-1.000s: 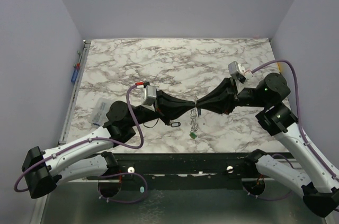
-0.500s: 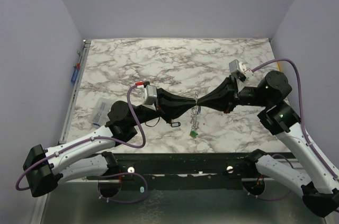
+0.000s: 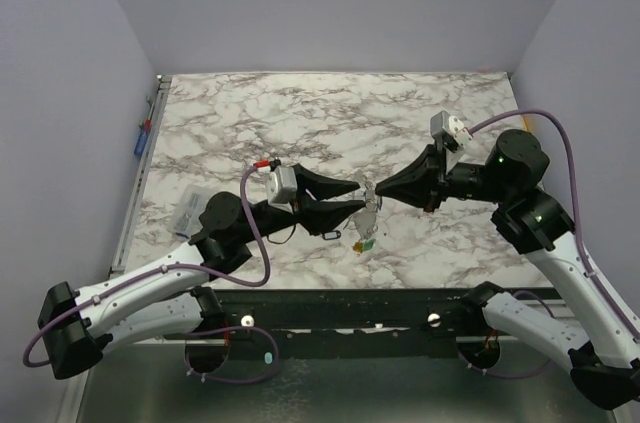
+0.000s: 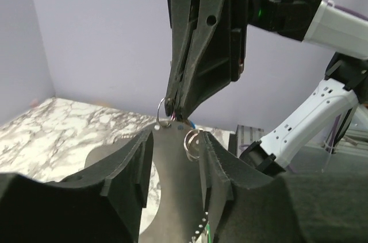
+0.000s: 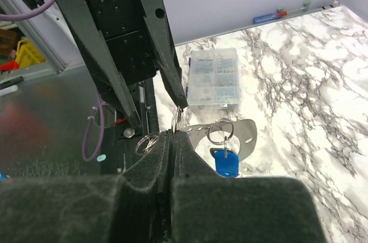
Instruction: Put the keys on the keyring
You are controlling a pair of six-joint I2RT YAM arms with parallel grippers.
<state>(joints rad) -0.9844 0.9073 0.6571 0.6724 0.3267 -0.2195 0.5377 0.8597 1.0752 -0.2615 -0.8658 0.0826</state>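
Note:
The keyring [image 3: 370, 209] is a silvery curved metal piece held up in the air between the two grippers. It carries small split rings. A blue key [image 5: 226, 162] hangs from one ring, and green and yellow keys [image 3: 366, 242] dangle below. My right gripper [image 3: 378, 190] is shut and pinches the keyring at a small ring [image 5: 177, 119]. My left gripper [image 3: 358, 193] is open, its fingers on either side of the keyring [image 4: 172, 168]. A small ring [image 4: 192, 142] sits against its right finger. In the left wrist view the right gripper [image 4: 175, 114] comes down from above.
A clear plastic box [image 3: 188, 208] lies at the table's left front, also in the right wrist view [image 5: 214, 76]. A small black oval ring [image 3: 333, 235] lies on the marble under the left arm. A blue and red tool [image 3: 142, 138] lies along the left rail.
My left gripper was shut against the right gripper's tip and has opened. The right gripper has drawn slightly right and up, still holding the keyring with the keys.

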